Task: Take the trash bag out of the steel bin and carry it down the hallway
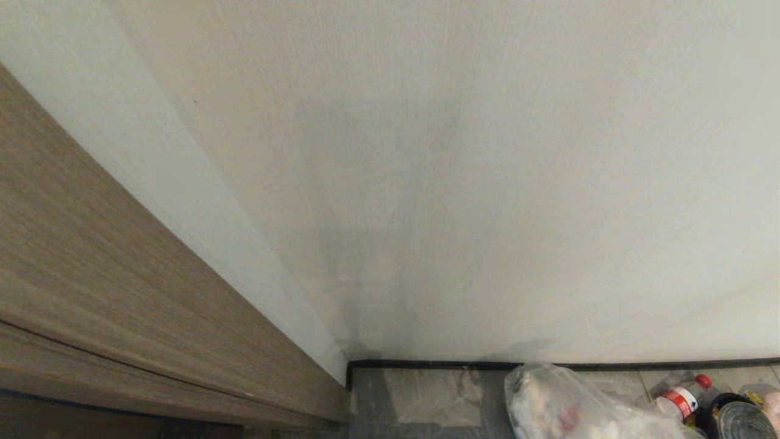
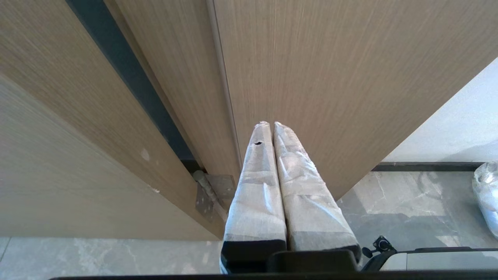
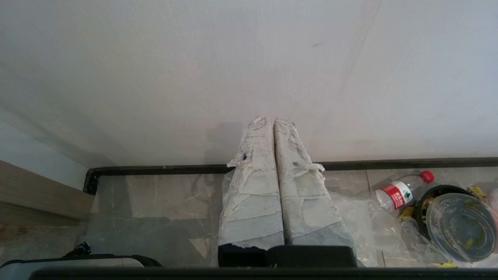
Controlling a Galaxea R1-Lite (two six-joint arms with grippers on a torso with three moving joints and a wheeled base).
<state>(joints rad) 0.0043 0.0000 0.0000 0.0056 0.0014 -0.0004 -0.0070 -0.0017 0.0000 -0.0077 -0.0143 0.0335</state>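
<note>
A plastic food bowl stands on the floor by the wall at the far right, round with a black rim. A see-through plastic lid lies on it. My right gripper hangs shut and empty to the left of the bowl, well short of it, pointing at the white wall. My left gripper is shut and empty too, pointing at a wooden door. Both pairs of fingers are wrapped in white tape. Neither arm shows in the head view. No length of hallway is in view.
A clear plastic bag of rubbish lies on the marble-look floor left of the bowl. A red-capped bottle lies between them. A white wall with a black baseboard is close ahead. A wooden door and frame stand at the left.
</note>
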